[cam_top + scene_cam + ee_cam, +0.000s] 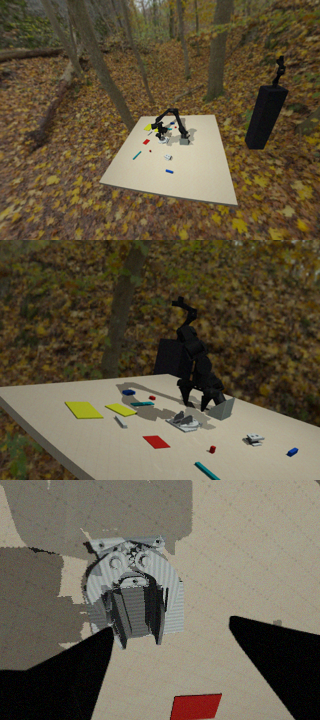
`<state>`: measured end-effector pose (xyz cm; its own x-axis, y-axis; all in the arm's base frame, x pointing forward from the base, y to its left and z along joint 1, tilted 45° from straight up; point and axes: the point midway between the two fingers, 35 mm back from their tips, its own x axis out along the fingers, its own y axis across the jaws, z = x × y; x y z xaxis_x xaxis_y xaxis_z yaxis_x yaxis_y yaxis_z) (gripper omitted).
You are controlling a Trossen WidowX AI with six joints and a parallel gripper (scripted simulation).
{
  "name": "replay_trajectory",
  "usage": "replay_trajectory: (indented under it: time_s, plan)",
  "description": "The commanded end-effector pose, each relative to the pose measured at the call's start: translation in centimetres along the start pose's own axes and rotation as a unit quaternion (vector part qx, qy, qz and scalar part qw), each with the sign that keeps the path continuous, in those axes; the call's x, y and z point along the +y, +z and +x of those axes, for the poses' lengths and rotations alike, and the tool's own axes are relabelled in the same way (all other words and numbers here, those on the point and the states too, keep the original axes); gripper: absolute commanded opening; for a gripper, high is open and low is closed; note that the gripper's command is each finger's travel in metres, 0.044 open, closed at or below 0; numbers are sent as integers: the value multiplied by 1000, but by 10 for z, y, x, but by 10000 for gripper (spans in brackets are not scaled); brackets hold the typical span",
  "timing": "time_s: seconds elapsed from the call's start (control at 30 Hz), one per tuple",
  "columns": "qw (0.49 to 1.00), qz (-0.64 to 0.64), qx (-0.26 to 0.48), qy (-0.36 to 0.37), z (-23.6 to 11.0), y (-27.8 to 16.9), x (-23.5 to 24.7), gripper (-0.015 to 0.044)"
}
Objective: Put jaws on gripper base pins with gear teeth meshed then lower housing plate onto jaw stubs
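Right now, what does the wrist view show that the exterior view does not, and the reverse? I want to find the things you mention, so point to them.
Only wrist: the ring-shaped bosses [115, 563] on the curved jaws.

Only exterior: two flat yellow rectangles [84, 409] [120, 409] and the grey wedge-shaped block [222, 409].

Both: the open black pincer [194, 407] [172, 627], the light-grey plastic gripper base [187, 430] [175, 622] and the flat red rectangle [156, 442] [195, 707].
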<state>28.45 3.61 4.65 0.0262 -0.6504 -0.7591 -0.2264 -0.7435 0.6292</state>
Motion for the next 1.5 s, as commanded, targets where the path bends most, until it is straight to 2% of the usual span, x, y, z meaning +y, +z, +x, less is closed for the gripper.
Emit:
replay_trajectory:
  time_s: [0.0, 0.73, 1.47]
  plan:
    - [999, 42, -3, -5, -3, 2, -15, 440]
    - [954, 297, -24, -11, -16, 41, -102, 440]
    - [828, 561, -18, 8, -18, 94, -175, 440]
